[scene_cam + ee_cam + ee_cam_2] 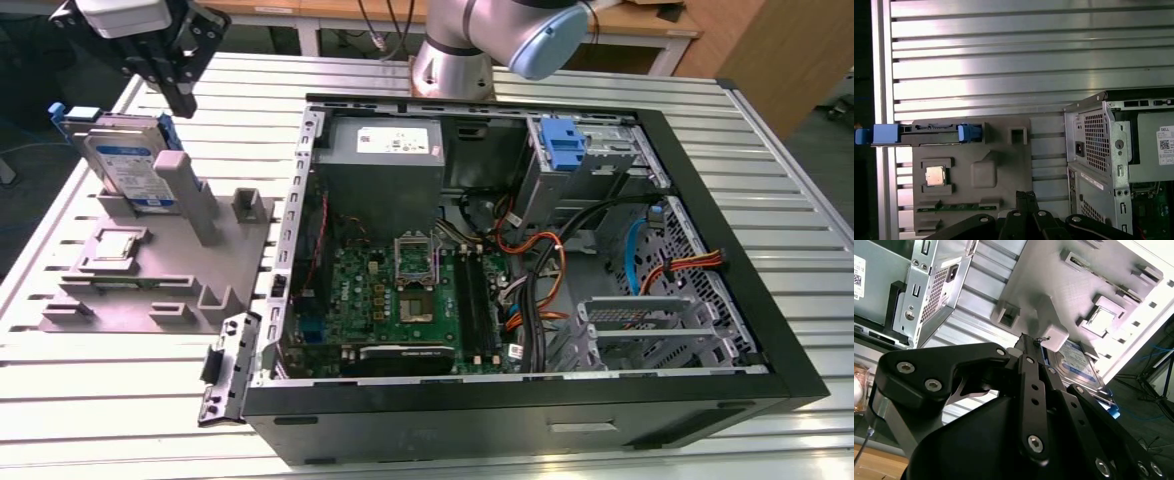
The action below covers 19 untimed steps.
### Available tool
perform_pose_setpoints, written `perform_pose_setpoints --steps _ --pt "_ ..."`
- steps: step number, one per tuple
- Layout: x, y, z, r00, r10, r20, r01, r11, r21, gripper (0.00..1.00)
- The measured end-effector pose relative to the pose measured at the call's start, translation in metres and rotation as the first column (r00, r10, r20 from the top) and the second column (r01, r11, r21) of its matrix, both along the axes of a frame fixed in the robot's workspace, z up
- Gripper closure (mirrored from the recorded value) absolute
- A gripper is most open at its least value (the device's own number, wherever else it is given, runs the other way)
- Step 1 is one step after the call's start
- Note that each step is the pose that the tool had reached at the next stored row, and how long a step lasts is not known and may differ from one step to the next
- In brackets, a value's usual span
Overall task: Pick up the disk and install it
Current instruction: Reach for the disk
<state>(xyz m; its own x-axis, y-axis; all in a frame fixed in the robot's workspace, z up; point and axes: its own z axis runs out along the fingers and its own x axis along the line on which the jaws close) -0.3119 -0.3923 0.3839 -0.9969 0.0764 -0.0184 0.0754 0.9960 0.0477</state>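
Observation:
The disk point(127, 162) stands on edge in a slot at the back of the grey fixture block point(160, 275). It is silver-grey with a blue-and-white label and a blue carrier around it. In the first wrist view the disk point(929, 134) shows edge-on with blue ends. In the second wrist view the disk point(1080, 365) sits behind a grey post. My gripper point(180, 106) hangs just above the disk's top edge, apart from it. The black fingers point(1021, 197) lie together, shut on nothing. The gripper point(1026, 338) points toward the fixture.
The open computer case point(747, 300) lies to the exterior view's right of the fixture, with a blue bracket point(561, 140) in its upper drive bay. A processor chip point(935, 176) rests on the fixture. The arm's base point(451, 65) stands behind the case. All this rests on a slatted metal table point(120, 400).

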Motion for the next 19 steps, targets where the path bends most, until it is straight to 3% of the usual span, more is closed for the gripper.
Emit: perform_pose_setpoints --steps 19 --pt "-0.0159 0.0019 0.0000 1.0000 0.000 -0.0001 0.000 1.0000 -0.0001 0.90"
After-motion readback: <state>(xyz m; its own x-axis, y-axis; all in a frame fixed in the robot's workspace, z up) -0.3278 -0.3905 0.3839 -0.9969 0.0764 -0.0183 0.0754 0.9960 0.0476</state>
